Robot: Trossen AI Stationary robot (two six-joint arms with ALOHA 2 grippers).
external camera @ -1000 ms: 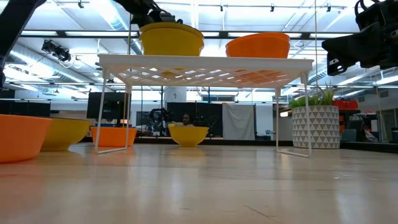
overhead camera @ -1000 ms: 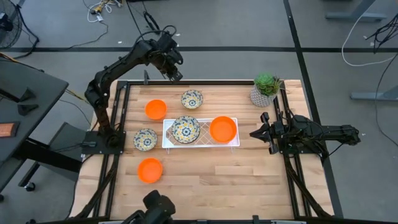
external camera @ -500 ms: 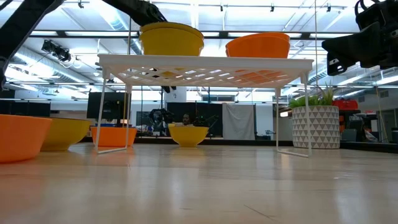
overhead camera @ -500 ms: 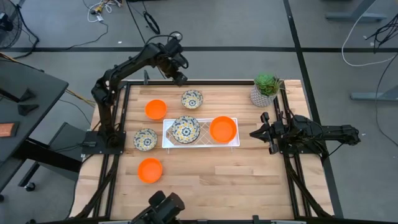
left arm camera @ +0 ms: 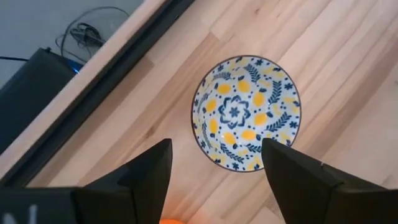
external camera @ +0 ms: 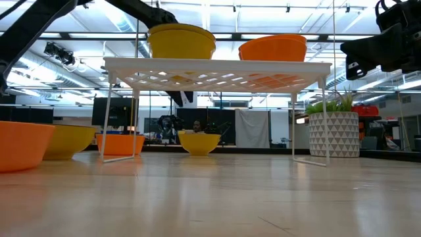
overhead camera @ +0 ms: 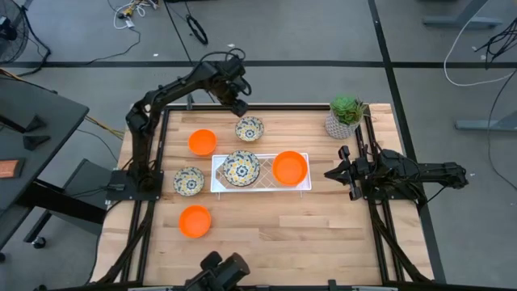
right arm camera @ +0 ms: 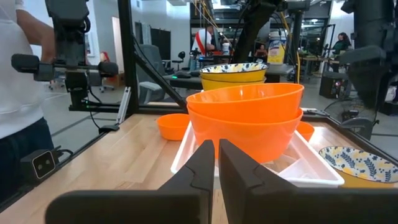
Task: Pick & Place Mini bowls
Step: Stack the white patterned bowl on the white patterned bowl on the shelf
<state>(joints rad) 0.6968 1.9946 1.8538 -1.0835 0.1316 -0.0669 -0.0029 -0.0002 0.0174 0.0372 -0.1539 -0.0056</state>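
Several mini bowls stand on their bases. A patterned bowl (overhead camera: 249, 128) (left arm camera: 245, 112) sits on the table near the far edge. My left gripper (overhead camera: 238, 99) (left arm camera: 214, 165) hovers open above it, a little to its far-left side, touching nothing. An orange bowl (overhead camera: 202, 141), a patterned one (overhead camera: 188, 180) and another orange one (overhead camera: 194, 221) stand on the left half of the table. On the white rack (overhead camera: 260, 186) stand a patterned bowl (overhead camera: 241, 168) and an orange bowl (overhead camera: 290, 168) (right arm camera: 245, 121). My right gripper (overhead camera: 343, 172) (right arm camera: 216, 163) waits shut, right of the rack.
A potted green plant (overhead camera: 346, 115) stands at the far right corner. Black frame rails (overhead camera: 153, 145) run along the table's edges. Bare wood (overhead camera: 283, 234) lies in front of the rack. A person (right arm camera: 22, 93) stands beyond the table's edge in the right wrist view.
My left gripper has moved toward the table's right edge along the far side and come down toward the far patterned bowl, and its fingers have opened. The bowls have stayed where they were.
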